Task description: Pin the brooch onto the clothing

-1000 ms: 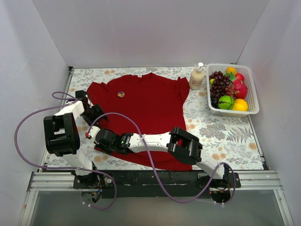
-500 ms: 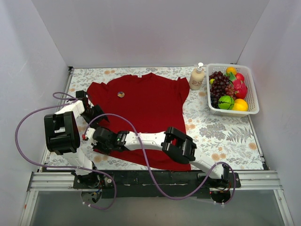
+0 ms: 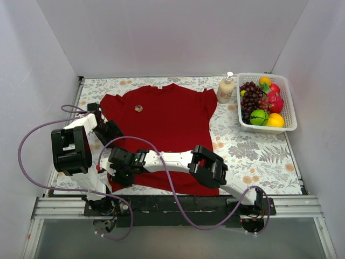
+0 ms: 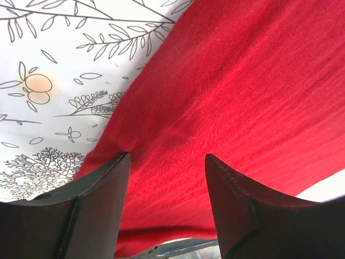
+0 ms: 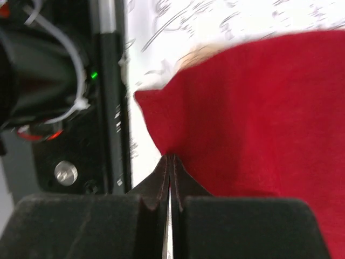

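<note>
**Brooch on the shirt, both grippers at its left edge**

The shirt [image 3: 172, 118] lay flat on the flowery table [image 3: 253, 151], neck to the far side; the brooch [image 3: 138, 108] sat on the shirt's chest, on the left side just below the neck; it was too small to make out, and I could not tell if it was pinned or only lying there; neither wrist view showed it.

The left gripper [image 4: 167, 159] was about half open, low over the shirt's left edge; its two dark fingers [image 4: 91, 216] had red cloth between them but held nothing; the bottom of the picture cut off their lower parts.

The right arm reached across the near part of the shirt and left most of the bottom hem in view; the right gripper [image 5: 170, 159] was closed tight by the shirt's near left corner; the cloth ran to a point at its tips, so it looked pinched there; that view was blurry.

A bottle [image 3: 226, 89] and a basket [image 3: 294, 116] of fruit stood at the far right, well apart from the shirt's left side.
</note>
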{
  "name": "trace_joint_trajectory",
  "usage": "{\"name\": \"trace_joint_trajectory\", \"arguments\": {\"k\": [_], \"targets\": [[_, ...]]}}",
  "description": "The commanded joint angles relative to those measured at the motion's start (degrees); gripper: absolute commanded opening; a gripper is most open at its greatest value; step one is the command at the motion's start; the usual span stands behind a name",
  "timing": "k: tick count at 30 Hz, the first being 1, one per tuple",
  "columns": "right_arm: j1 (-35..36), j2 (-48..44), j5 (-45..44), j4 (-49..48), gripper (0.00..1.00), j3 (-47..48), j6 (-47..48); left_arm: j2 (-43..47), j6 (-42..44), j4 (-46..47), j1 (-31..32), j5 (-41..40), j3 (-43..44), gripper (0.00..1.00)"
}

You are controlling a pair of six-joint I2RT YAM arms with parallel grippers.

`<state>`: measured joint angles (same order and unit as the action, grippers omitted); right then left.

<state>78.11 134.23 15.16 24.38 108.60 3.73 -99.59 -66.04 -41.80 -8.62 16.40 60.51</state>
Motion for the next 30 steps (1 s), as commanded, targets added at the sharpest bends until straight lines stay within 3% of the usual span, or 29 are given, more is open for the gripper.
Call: {"name": "trace_joint_trajectory", "arguments": {"k": [1, 7, 15, 23, 30], "targets": [[0.73, -3.53, 4.71, 7.87, 0.01, 0.74, 1.46, -1.04, 1.09, 0.93, 0.01, -4.53, 2.06, 0.57], [-0.93, -10.55, 2.08, 7.96, 0.01, -0.4, -0.73, -1.13, 1.0, 0.14, -0.08, -5.59, 3.73, 0.58], [-4.1, -15.59, -14.79, 5.32, 0.01, -7.96, -5.31, -2.27, 1.09, 0.05, -0.08, -5.86, 4.62, 0.58], [-4.01, -8.47, -13.75, 7.17, 0.01, -9.28, -4.69, -2.8, 1.09, 0.05, 0.01, -5.59, 5.14, 0.59], [-3.49, -9.6, -10.16, 8.58, 0.01, -13.58, -4.61, -3.59, 1.09, 0.14, -0.08, -5.86, 5.14, 0.6]]}}
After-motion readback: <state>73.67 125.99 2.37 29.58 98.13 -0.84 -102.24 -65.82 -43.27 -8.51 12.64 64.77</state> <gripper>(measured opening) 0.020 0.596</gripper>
